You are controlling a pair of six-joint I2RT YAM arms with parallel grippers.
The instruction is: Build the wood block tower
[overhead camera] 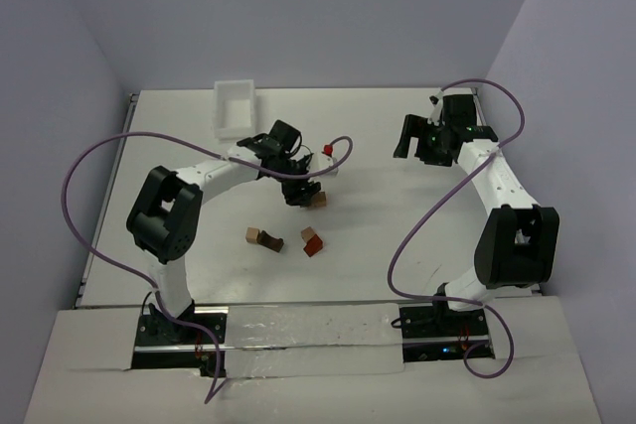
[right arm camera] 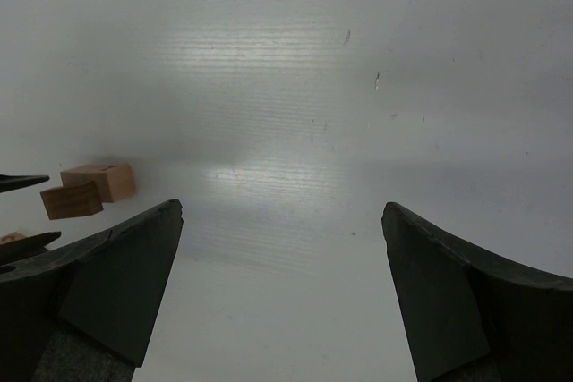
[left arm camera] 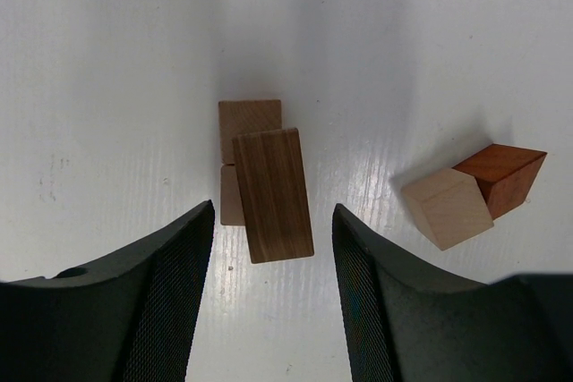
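The wood block tower (left arm camera: 269,187), a dark brown block lying across two tan ones, stands near the middle of the counter (overhead camera: 397,235). The left pincer (overhead camera: 301,192) hangs over it, jaws apart on either side, clear of the wood. Loose blocks (overhead camera: 312,240) lie toward the near edge. The right pincer (right arm camera: 282,284) gapes wide near the far right corner.

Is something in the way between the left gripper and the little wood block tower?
No, nothing visible. The left gripper has its open fingers on either side of the wood block tower, a dark brown block lying on light tan blocks, with bare white table in the gaps. The tan cube and reddish-brown block lie off to one side.
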